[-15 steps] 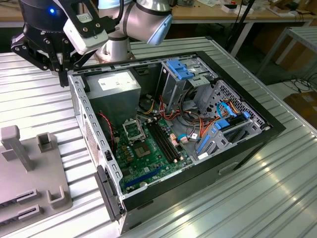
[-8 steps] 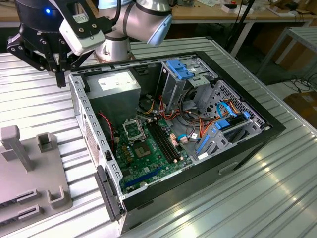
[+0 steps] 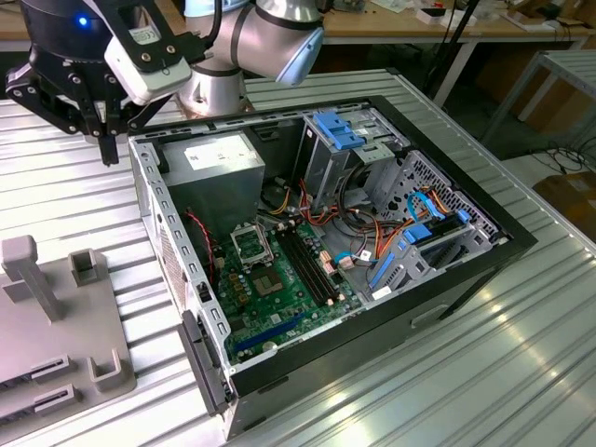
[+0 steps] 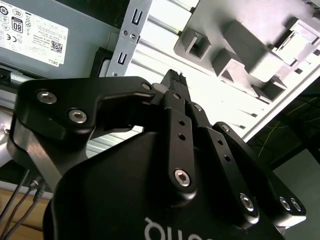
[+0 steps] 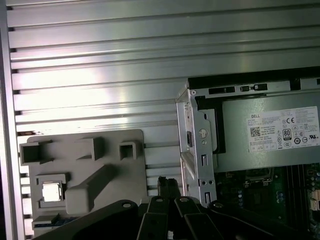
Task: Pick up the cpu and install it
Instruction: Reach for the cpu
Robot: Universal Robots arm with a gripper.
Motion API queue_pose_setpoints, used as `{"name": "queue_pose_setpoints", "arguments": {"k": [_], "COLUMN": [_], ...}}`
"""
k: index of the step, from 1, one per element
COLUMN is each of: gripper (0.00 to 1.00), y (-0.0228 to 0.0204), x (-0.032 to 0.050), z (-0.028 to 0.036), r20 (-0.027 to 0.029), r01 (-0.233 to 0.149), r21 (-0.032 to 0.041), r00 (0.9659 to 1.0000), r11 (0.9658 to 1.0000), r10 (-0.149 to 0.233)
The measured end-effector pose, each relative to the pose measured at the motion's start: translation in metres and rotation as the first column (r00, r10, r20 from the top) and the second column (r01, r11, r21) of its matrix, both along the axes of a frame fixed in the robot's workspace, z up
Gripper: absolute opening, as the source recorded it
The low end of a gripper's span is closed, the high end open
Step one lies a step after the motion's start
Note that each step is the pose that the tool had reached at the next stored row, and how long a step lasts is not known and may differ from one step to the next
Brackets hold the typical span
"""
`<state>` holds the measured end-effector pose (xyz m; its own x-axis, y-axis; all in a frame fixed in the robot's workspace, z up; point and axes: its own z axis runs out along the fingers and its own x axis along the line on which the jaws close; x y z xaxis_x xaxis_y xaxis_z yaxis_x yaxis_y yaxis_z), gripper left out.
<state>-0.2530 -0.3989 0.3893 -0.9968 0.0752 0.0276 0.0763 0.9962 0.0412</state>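
Observation:
The cpu (image 5: 51,191), a small silver square, lies in a pocket of the grey holder block (image 5: 85,165) on the ribbed metal table. My gripper (image 3: 109,147) hangs above the table beside the open computer case, off to one side of the holder, with its black fingers closed together and nothing between them. The fingertips (image 5: 169,186) point down near the case's metal edge, well apart from the cpu. In the second wrist view the gripper (image 4: 175,77) shows the same closed tips. The silver square socket frame (image 3: 250,244) sits on the green motherboard (image 3: 279,303) inside the case.
The open computer case (image 3: 447,289) holds a grey power supply (image 3: 219,158), drive cages with blue latches (image 3: 340,130) and bundles of cables. The grey holder block (image 3: 56,326) has upright posts at the exterior view's left. The case's metal side wall (image 3: 172,242) stands between holder and motherboard.

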Motion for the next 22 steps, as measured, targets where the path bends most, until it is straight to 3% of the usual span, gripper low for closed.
{"name": "queue_pose_setpoints", "arguments": {"k": [15,22], "gripper": [0.11,0.11], "y": [0.0000,-0.0007], "x": [-0.0096,-0.0181], "z": [-0.0005,-0.0010], "r20": [-0.0062,-0.0071], "r01": [0.000,0.000], "r21": [-0.0001,-0.0001], "r00": [1.0000,1.0000], "r11": [1.0000,1.0000], "r10": [0.000,0.000]}}
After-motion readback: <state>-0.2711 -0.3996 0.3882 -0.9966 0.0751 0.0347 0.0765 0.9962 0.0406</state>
